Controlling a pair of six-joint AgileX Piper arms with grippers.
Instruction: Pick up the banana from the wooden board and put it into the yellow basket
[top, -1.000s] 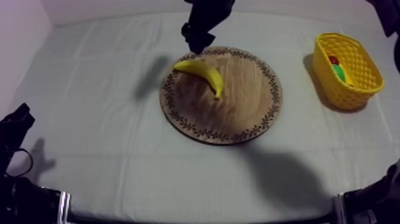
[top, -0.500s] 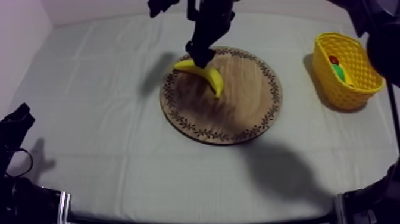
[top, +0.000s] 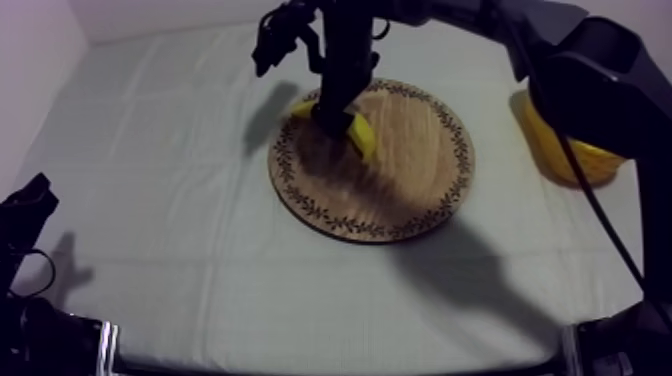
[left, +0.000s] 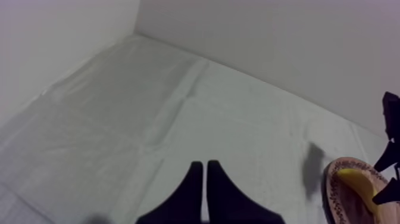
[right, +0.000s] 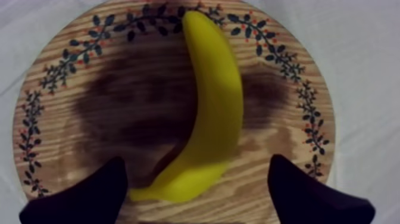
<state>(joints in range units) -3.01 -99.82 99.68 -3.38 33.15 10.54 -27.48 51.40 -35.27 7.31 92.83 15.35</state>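
Over the wooden board (right: 95, 113), right gripper (right: 196, 173) spread wide astride the banana (right: 214, 101); left gripper (left: 205, 173) pinched together, holding nothing.

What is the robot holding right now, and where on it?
Nothing. The right gripper is open astride the banana on the board; the left gripper is shut, empty.

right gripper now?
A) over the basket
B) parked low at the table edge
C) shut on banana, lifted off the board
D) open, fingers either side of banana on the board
D: the right gripper has its fingers apart, the banana lying between them on the wooden board.
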